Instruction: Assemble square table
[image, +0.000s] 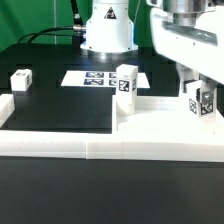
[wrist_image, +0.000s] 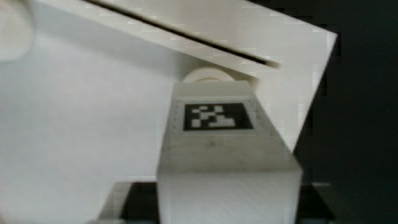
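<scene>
Nearest the camera runs the long low white border wall (image: 60, 150), and just behind it, on the right of the scene, lies the square table's slab (image: 160, 122) (wrist_image: 71, 110), flat on the black table. I judge the slab to be stiff, smooth plastic and the heaviest part. It looks too wide for the jaws, so it is better pushed against the wall or taken at an edge.

The gripper (image: 202, 92) is over the right part of the slab and is closed on the held leg (image: 204, 104) (wrist_image: 221, 150), which stands upright with its tag facing the camera. The standing leg (image: 125, 85) is upright at the slab's far-left corner. The lying leg (image: 20, 80) rests far to the left, well apart. The legs look light, rigid and a little slippery. A hold on two flat opposite sides, near the middle of the length, seems safest to me.

The marker board (image: 95, 77) lies behind the standing leg.

A fourth leg is not to be seen. The slab's right side is cut off. The lower end of the held leg is hidden, so I cannot tell whether it touches the slab. The wrist view is blurred, and the round shape behind the leg's end is unclear.
</scene>
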